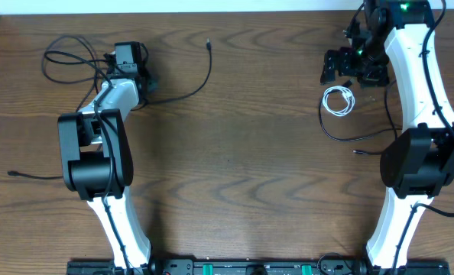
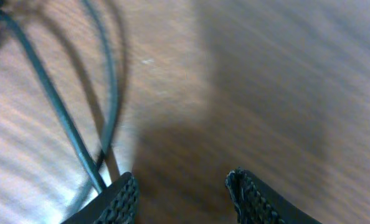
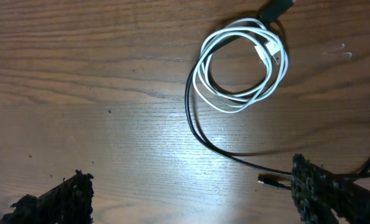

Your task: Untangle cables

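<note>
Nearest the arm bases, well left of the white coil [image 1: 338, 100], 1 stray plug [image 1: 14, 174] is lying flat. Its thin cord is running in under the left arm [image 1: 97, 153].

Just nearer than the coil, a black cord [image 1: 342, 136] is curving across the table [image 1: 235, 153], with a small plug [image 3: 269, 180] lying free beside it. In the right wrist view this cord is sweeping along the coil's left side, and another plug of it is touching the coil's far rim. The 2 seem to be meeting only there, so this pair is looking nearly separated.

Just beyond the coil, the right gripper [image 3: 188, 171] is hanging with its jaws spread fully and gripping nothing. It is probably being kept wide so it can drop over either the coil or the cord.

Far left of the coil, the left gripper [image 2: 182, 177] is sitting low over the tangle [image 1: 66, 61]. Its jaws are standing partly apart, with only bare wood between them. 2 strands [image 2: 66, 124] are running up to 1 finger [image 2: 119, 199] and passing out of sight beneath it; I cannot tell whether they are touching it. The low, half-spread pose is likely for taking 1 strand without gathering its neighbour.

Farthest back, the tangle's tail is trailing toward the coil and ending in a free end [image 1: 209, 44].

The loops left of the coil are crossing each other, so the untangling there is not yet done.
</note>
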